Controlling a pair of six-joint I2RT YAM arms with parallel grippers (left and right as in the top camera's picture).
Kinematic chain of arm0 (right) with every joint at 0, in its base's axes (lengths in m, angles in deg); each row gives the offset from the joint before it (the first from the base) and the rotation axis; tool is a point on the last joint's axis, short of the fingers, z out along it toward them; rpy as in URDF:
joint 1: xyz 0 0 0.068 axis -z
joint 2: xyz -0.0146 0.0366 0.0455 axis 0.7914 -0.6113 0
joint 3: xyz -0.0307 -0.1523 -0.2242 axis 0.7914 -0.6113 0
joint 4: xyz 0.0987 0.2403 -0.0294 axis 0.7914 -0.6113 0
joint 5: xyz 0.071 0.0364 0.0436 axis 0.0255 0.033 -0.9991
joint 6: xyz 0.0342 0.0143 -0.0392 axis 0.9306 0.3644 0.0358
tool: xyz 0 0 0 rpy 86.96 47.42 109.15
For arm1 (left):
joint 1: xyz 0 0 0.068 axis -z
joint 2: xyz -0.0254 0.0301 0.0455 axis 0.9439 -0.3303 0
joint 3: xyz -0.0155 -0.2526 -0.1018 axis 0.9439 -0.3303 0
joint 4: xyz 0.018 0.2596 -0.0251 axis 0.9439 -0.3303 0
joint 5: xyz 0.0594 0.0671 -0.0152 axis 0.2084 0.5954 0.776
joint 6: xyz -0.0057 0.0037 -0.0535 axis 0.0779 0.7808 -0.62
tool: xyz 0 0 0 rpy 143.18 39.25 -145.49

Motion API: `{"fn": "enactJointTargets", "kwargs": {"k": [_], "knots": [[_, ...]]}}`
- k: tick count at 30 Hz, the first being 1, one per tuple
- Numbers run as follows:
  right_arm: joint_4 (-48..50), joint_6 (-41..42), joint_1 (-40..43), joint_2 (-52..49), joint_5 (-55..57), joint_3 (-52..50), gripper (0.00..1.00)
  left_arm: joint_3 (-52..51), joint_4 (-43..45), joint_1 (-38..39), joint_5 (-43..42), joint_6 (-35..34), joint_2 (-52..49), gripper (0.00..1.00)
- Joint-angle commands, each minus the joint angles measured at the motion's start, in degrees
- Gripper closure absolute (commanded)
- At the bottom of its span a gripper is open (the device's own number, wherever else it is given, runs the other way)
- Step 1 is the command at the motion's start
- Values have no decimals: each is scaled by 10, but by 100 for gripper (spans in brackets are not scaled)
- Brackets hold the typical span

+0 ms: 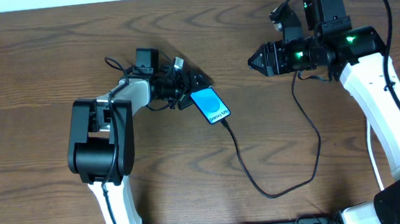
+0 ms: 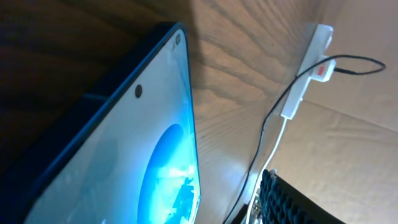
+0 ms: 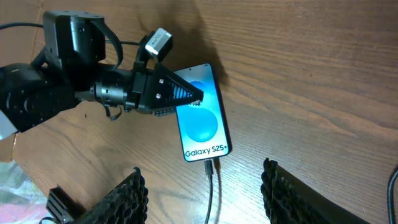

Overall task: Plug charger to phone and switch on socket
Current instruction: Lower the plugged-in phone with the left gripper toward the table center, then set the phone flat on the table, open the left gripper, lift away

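Observation:
The phone (image 1: 211, 105) lies on the wooden table with its blue screen lit, reading "Galaxy S25+" in the right wrist view (image 3: 202, 121). The black charger cable (image 1: 242, 163) is plugged into its lower end (image 3: 209, 165) and loops right, up under the right arm. My left gripper (image 1: 190, 82) is at the phone's top corner (image 3: 185, 94). Its wrist view is filled by the phone (image 2: 124, 143), with one finger apart at the lower right. My right gripper (image 1: 254, 61) hovers open well to the right of the phone. The white socket strip (image 2: 308, 74) with a red mark shows far off. The cable (image 2: 273, 112) reaches it.
The strip's white cord (image 2: 278, 140) runs beside the black cable. Cardboard (image 2: 354, 155) lies beyond the table edge on that side. More cardboard (image 3: 22, 25) and a plastic bag (image 3: 18, 202) lie past the left arm. The right arm hides the socket from overhead.

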Motion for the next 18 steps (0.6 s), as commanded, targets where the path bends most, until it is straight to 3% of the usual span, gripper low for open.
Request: {"fn": "enactJointTargets", "kwargs": {"k": [1, 18], "knots": [[-1, -6, 3, 6, 3, 10, 42, -28, -39, -6, 182, 3, -36, 35], [-12, -7, 3, 6, 7, 10, 41, -9, -130, -6, 296, 4, -4, 28]]}}
